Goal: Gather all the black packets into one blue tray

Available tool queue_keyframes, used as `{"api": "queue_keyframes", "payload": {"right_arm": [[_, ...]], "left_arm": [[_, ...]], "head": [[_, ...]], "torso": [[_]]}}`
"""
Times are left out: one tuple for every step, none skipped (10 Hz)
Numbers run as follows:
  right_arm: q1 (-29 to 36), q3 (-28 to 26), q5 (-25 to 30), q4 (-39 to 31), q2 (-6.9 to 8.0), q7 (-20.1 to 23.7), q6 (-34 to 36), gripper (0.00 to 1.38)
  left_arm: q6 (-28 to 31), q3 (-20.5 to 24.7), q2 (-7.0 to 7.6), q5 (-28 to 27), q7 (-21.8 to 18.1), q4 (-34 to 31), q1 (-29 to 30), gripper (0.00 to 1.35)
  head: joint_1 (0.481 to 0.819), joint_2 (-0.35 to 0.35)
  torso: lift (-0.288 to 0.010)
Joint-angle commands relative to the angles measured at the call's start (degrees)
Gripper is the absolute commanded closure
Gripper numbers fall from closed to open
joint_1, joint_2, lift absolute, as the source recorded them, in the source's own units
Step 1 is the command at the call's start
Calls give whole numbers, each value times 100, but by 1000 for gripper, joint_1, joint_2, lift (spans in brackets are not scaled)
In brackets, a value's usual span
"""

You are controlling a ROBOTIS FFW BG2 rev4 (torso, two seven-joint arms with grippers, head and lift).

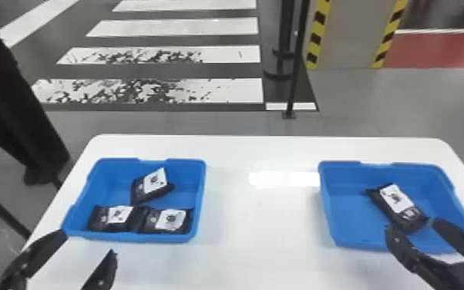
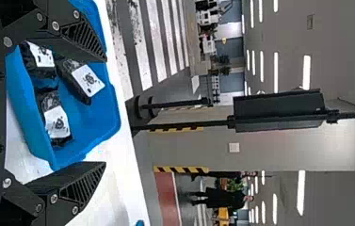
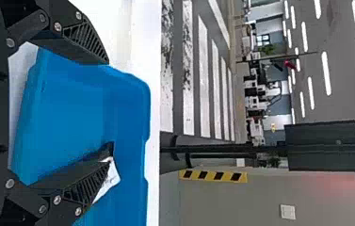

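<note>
A white table bears a left blue plastic tray and right blue tray. Left gripper, right gripper: both spread. Left tray: three black packets; right: one black packet (white label, dark print), slanting far-left to near-right.

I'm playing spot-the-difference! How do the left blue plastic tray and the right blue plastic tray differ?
The left tray holds three black packets, but the right tray holds only one. The right tray has the right gripper over it, fingers apart; the left tray has the left gripper near its front edge. Both are blue, open-topped and stand on the white table.
</note>
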Motion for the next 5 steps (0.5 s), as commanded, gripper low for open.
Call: {"api": "queue_keyframes", "payload": {"right_arm": [[-582, -322, 530, 458, 0, 246, 375, 277], [-920, -402, 690, 739, -71, 430, 643, 275], [-1257, -402, 873, 1048, -167, 597, 882, 277], [-1510, -390, 964, 1259, -229, 667, 1107, 277], [-1735, -390, 953, 1400, -290, 729, 1318, 277]], "left_arm": [[-207, -72, 20, 220, 0, -4, 192, 277], [-235, -61, 11, 255, 0, -4, 206, 277], [-221, -72, 20, 255, 0, -4, 192, 277], [-193, -106, 37, 255, 0, -4, 164, 277], [-151, -118, 46, 255, 0, -4, 164, 277]], "head": [[695, 6], [695, -37], [695, -54], [695, -76], [695, -90]], "torso": [[-110], [-110], [-110], [-110], [-110]]}}
